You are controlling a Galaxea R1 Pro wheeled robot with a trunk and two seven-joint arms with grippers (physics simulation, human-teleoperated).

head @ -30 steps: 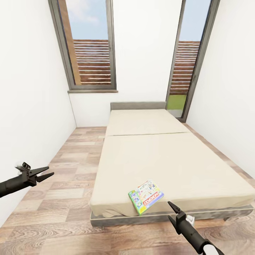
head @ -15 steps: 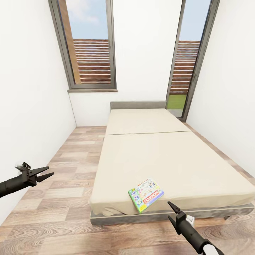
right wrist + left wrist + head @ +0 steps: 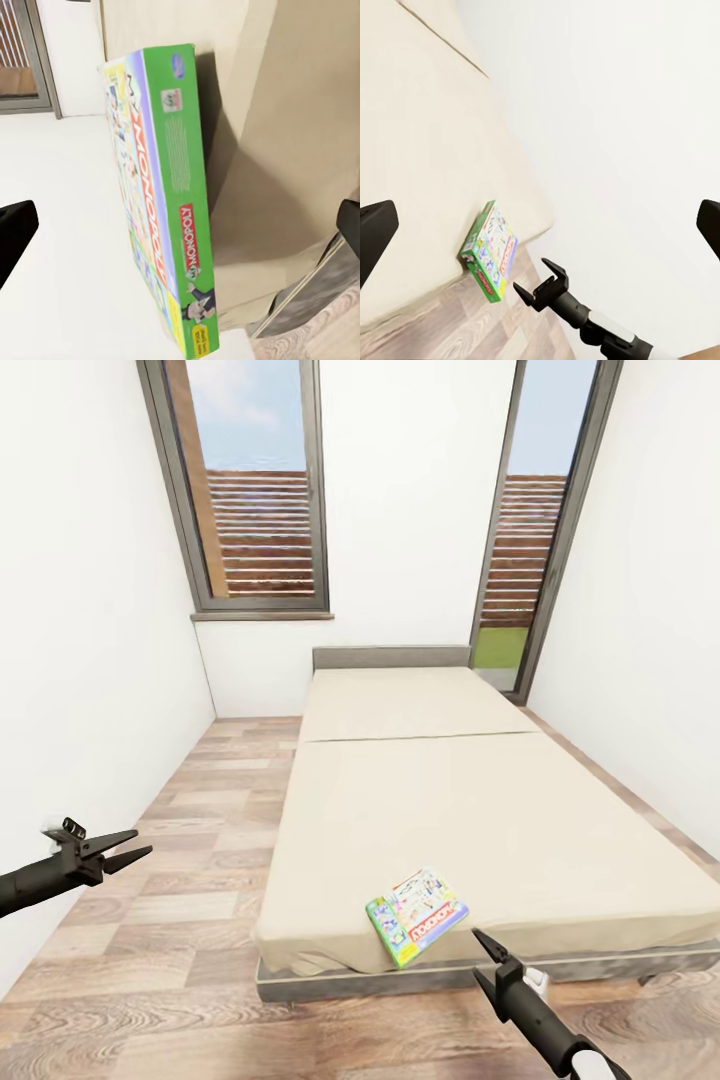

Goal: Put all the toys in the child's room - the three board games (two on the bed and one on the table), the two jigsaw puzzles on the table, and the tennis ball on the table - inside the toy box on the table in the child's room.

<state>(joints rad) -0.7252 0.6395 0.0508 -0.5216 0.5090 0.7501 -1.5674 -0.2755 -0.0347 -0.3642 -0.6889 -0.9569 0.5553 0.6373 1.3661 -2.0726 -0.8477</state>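
One board game [image 3: 417, 915], a flat green-edged Monopoly box, lies on the bed [image 3: 450, 800] at the near edge of its cream cover. My right gripper [image 3: 475, 954] hangs open just in front of and slightly right of that box, apart from it, off the bed's foot edge. In the right wrist view the board game [image 3: 165, 202] looms close between the spread fingers [image 3: 15, 229]. My left gripper [image 3: 143, 841] is open and empty over the floor left of the bed. The left wrist view catches the board game [image 3: 489, 250] and the right gripper [image 3: 534, 281] beside it.
The bed's grey headboard [image 3: 390, 657] stands against the far wall between two tall windows [image 3: 255, 490]. A strip of wood-plank floor [image 3: 190, 840] runs along the bed's left side beside a white wall [image 3: 80, 660]. Another white wall [image 3: 650, 660] stands close on the right.
The whole view has shifted a little, so the camera moved slightly. Both grippers hold the same open pose and the board game lies as before.
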